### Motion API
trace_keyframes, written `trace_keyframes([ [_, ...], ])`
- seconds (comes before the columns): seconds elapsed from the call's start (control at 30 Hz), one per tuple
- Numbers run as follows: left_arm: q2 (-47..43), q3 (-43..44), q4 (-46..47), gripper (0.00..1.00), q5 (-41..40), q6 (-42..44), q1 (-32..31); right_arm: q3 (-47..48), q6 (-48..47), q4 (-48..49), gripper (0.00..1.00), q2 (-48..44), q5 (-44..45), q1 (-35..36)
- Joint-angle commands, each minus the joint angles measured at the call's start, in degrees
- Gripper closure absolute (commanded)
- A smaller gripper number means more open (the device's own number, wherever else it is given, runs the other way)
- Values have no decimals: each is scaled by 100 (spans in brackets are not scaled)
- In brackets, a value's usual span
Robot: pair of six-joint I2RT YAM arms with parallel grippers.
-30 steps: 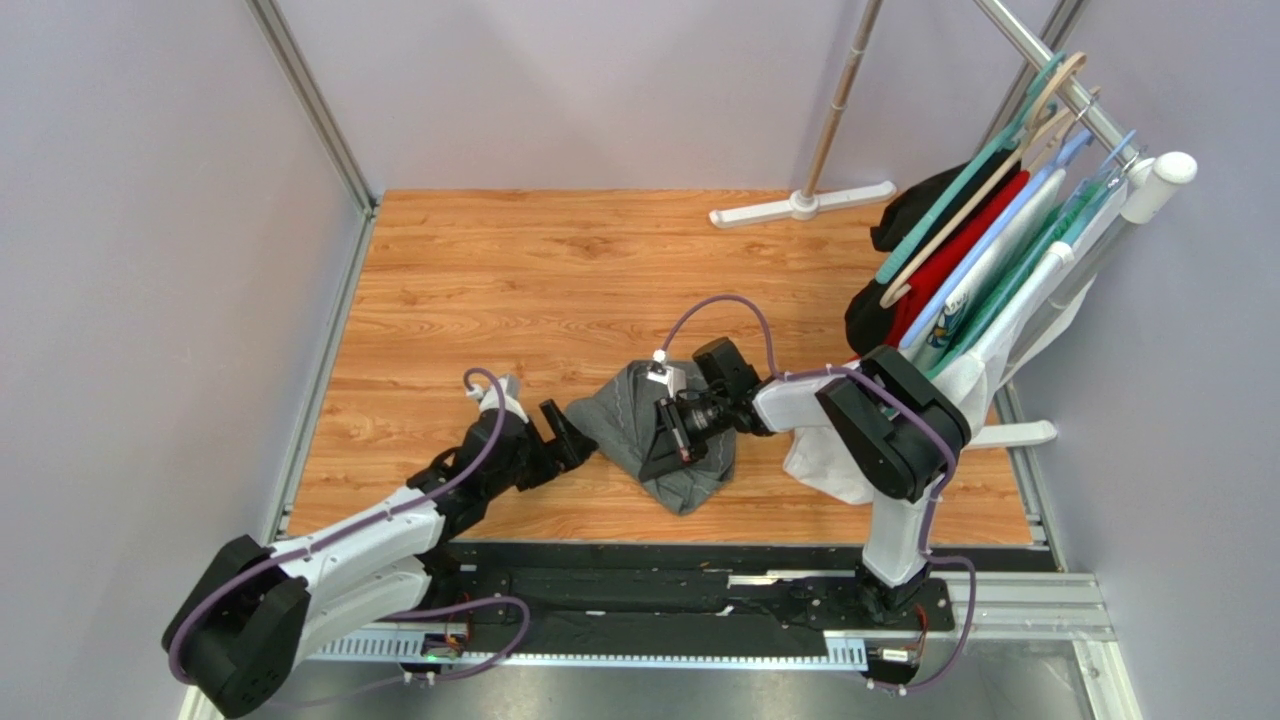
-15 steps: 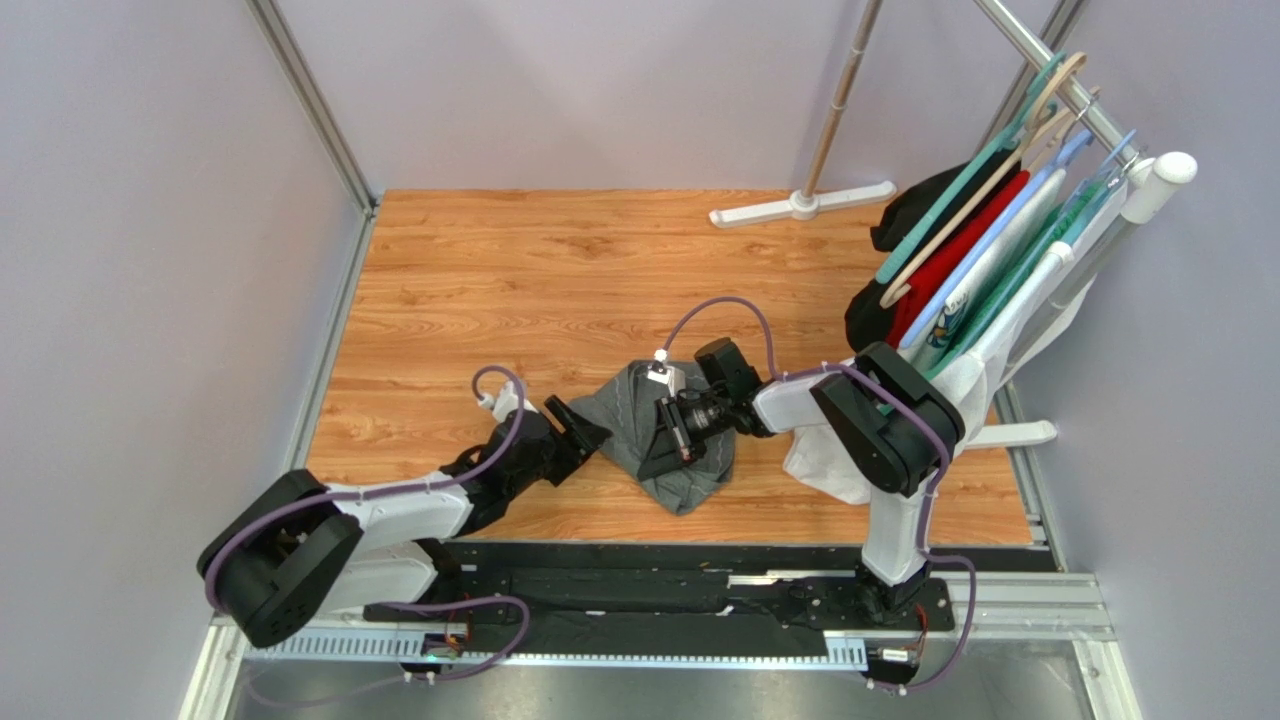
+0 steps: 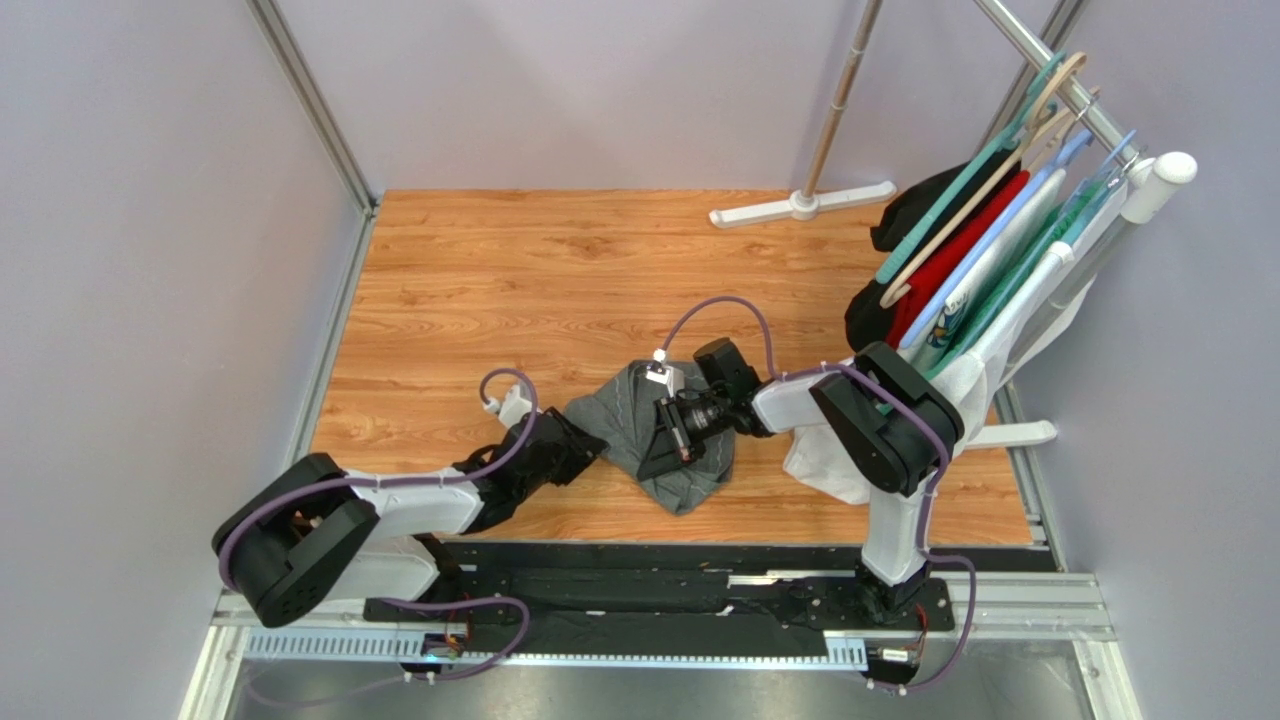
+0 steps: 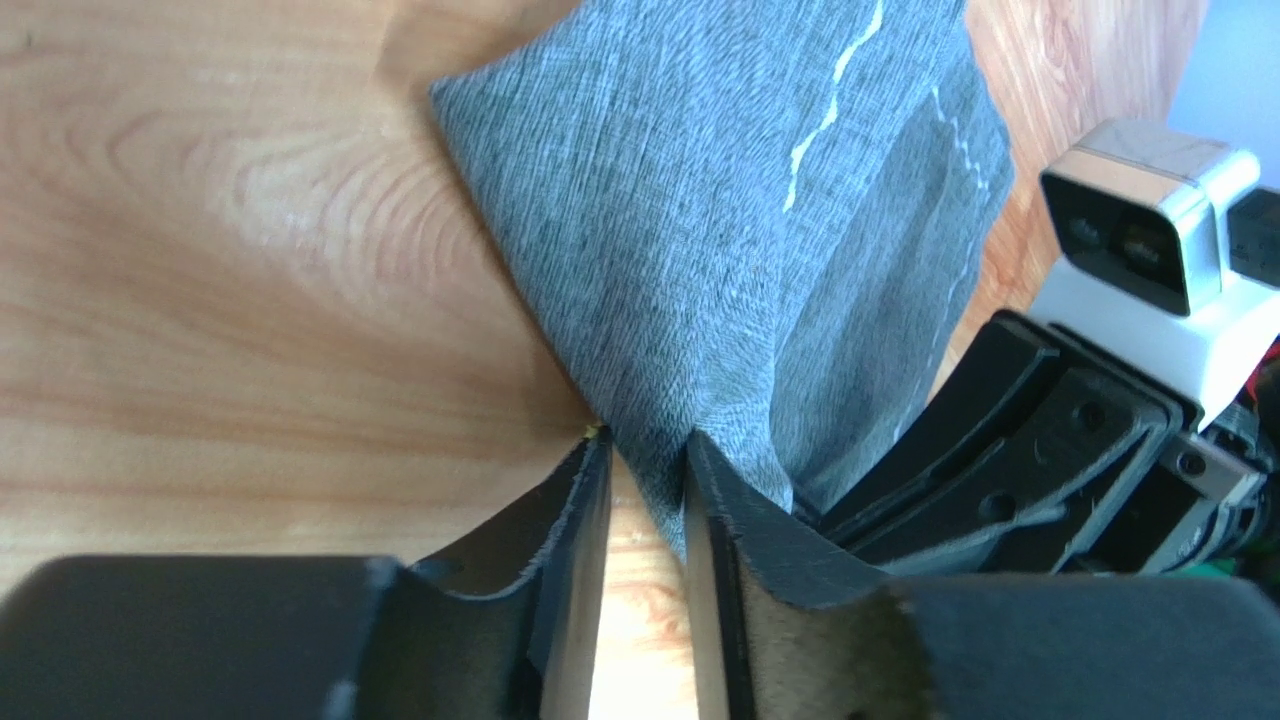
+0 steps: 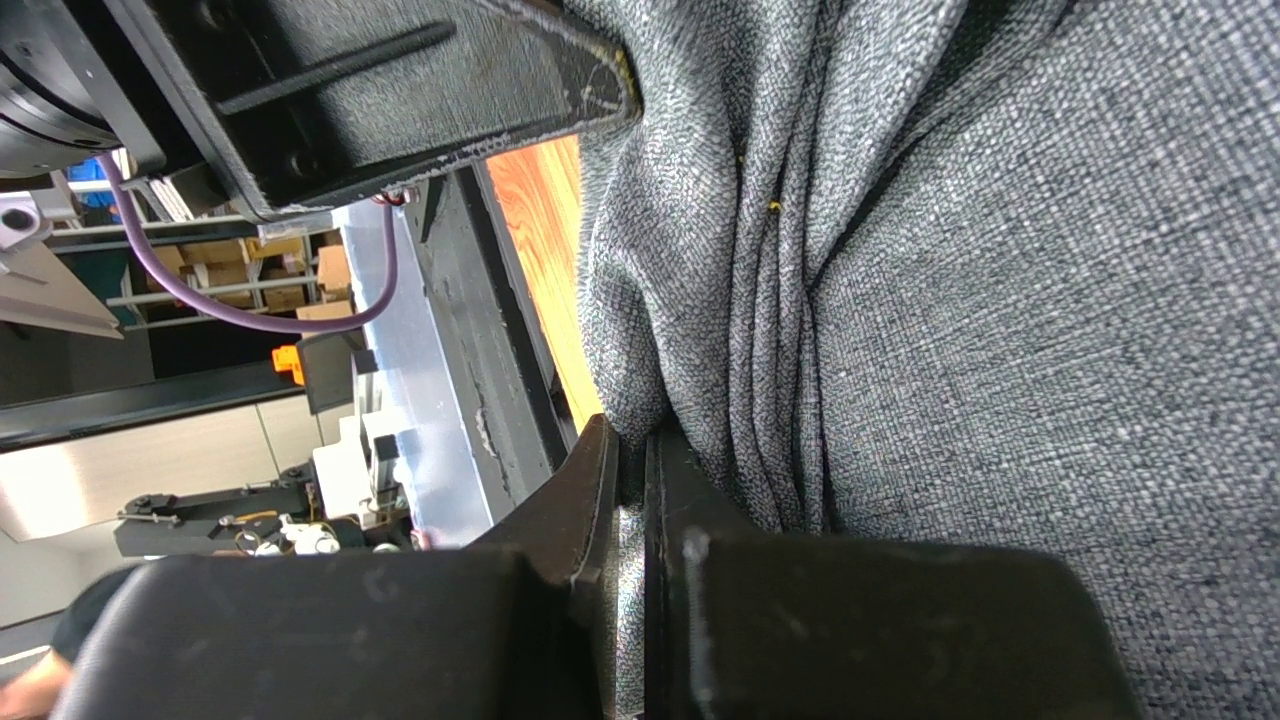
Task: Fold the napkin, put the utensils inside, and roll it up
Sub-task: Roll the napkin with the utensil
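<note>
The dark grey napkin (image 3: 619, 413) lies crumpled and partly lifted on the wooden table (image 3: 496, 285), near its front edge. My left gripper (image 3: 583, 444) is at the napkin's left corner. In the left wrist view its jaws (image 4: 646, 450) stand a narrow gap apart, with the tip of the napkin (image 4: 721, 225) between the fingertips. My right gripper (image 3: 666, 438) is shut on a bunched fold of the napkin (image 5: 977, 300); cloth shows pinched between its jaws (image 5: 631, 443). The utensils are out of view.
A rack of hangers with red, black and teal garments (image 3: 977, 240) stands at the right. A white cloth (image 3: 836, 450) hangs below it. A pale stand base (image 3: 804, 203) sits at the back. The black mounting rail (image 3: 676, 567) runs along the near edge.
My left arm has slid right and lowered toward the napkin's left corner, and its jaws have narrowed round it. The right gripper and its fold have stayed put.
</note>
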Motion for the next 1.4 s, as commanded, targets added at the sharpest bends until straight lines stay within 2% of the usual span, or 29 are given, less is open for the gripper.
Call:
trace_keyframes([
  [0.0,162,186,87,56,-302,215,-27,15,-416,-332,100,237,819,-8],
  [0.07,259,160,263,46,-328,206,-27,32,-425,-359,100,281,854,-8],
  [0.1,285,151,298,44,-337,188,-18,50,-433,-368,100,281,846,-8],
  [0.23,644,274,272,44,-154,153,-27,76,-442,-411,100,281,872,-8],
  [0.33,978,344,412,56,22,109,-27,120,-451,-447,100,298,889,-8],
  [0.37,1049,327,473,66,40,74,-27,120,-460,-447,100,298,916,-8],
  [0.57,1129,344,650,94,-152,302,-79,164,-688,-780,100,202,1275,53],
  [0.67,989,432,510,98,-319,530,-79,234,-785,-877,100,97,1487,88],
  [0.77,892,537,351,99,-381,759,-88,287,-829,-1211,90,-219,1838,123],
  [0.8,857,546,299,99,-390,847,-97,313,-855,-1298,81,-342,1943,141],
  [0.9,787,652,184,99,-443,979,-115,489,-1004,-1799,69,-878,2610,307],
  [1.0,751,678,140,99,-487,997,-106,498,-1005,-2055,49,-1414,3173,404],
  [1.1,742,757,53,99,-443,1049,-106,428,-996,-2257,46,-1906,3954,545],
  [1.23,777,906,26,100,-416,1084,-106,287,-1241,-2257,44,-2408,4536,940],
  [1.37,778,960,43,100,-399,1067,-106,313,-1680,-2275,43,-2725,5572,1852],
])
